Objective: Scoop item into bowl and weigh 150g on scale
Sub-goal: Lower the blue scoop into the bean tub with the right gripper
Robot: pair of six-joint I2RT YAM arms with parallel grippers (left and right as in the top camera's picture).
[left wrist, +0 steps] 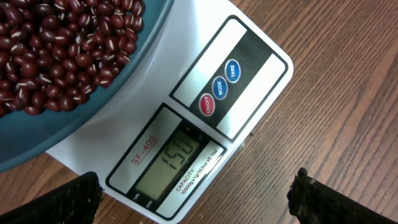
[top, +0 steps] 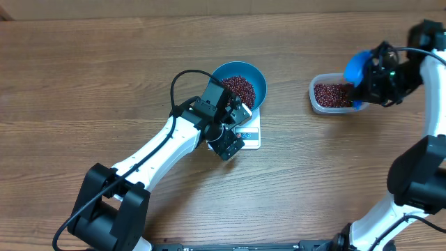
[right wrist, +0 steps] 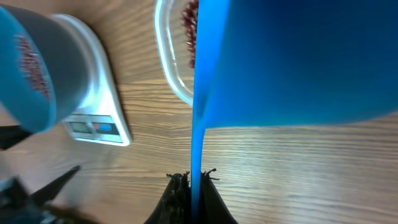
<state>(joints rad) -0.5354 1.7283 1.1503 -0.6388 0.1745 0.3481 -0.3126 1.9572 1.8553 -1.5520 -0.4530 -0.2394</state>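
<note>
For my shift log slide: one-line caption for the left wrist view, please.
White scale showing 150 on its display, blue bowl of red-brown beans sitting on it.

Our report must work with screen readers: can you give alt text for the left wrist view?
A white scale on a wooden table shows 150 on its display, with a blue bowl of red-brown beans sitting on it. The open left claw shows its black fingertips at the bottom corners.
</note>
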